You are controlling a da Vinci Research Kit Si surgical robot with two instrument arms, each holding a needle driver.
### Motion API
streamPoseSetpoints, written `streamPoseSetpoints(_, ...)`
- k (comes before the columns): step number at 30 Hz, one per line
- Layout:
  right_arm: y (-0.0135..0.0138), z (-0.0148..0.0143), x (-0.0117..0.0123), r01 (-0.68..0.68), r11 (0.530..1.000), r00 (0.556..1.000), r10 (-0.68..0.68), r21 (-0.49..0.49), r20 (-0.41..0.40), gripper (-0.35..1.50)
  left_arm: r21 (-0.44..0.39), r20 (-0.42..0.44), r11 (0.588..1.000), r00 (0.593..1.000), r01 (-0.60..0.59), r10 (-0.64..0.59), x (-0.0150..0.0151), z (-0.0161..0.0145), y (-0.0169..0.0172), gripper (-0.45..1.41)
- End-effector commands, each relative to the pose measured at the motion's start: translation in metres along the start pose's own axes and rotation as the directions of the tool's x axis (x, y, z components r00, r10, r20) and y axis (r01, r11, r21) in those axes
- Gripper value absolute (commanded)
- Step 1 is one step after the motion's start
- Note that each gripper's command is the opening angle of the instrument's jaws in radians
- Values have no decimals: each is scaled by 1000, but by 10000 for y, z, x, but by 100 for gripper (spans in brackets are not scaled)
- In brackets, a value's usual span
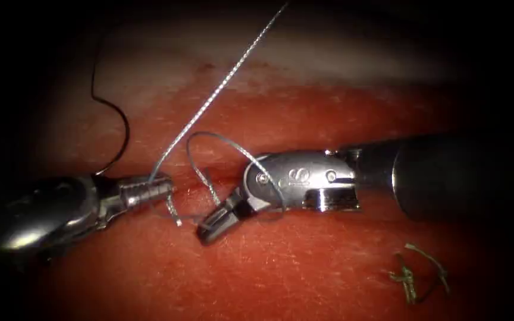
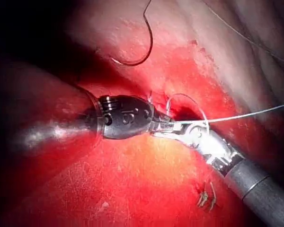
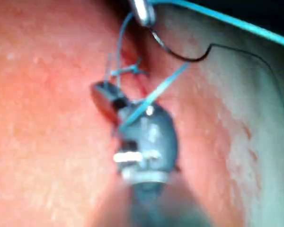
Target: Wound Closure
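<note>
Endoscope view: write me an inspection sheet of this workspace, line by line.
Surface: tissue, with the cut between the two tools.
Job's things: needle lies on the tissue left of the cut, held by neither tool, apparently not in the tissue; thread runs up from the left pincer and loops over the right tool.
Clutter: cut ends of thread right of the cut.
Grippers: left pincer shut on the thread; right pincer, grip unclear.
Cables: nothing seen.
Surroundings: nothing seen.

Polished silver wrist housing (image 1: 304, 181) with two round screws, engraved logo; dark cylindrical shaft (image 1: 447, 172); ridged steel left tool (image 1: 150, 190).
</note>
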Motion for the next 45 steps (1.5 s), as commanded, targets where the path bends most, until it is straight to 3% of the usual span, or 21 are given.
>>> streamPoseSetpoints(1, 10, 2, -6, -7, 1000, 1000, 7, -4, -5, -35, -16, 19, 1000, 1000, 3, -3, -16, -1, 18, -35)
streamPoseSetpoints(13, 34, -16, -12, -52, 998, 999, 51, -43, -8, -35, -88, 85, 996, 996, -10, 17, -51, -12, 107, -35)
streamPoseSetpoints(15, 38, -17, -13, -64, 997, 998, 64, -50, -8, -35, -111, 95, 994, 995, -14, 25, -58, -13, 135, -35)
streamPoseSetpoints(34, 60, -25, -18, -82, 992, 997, 83, -91, 6, -35, -229, 119, 973, 992, -3, 31, -64, -70, 297, -35)
streamPoseSetpoints(45, 76, -23, -17, -88, 987, 996, 92, -132, 22, -35, -259, 112, 966, 994, 14, 16, -69, -81, 356, -35)
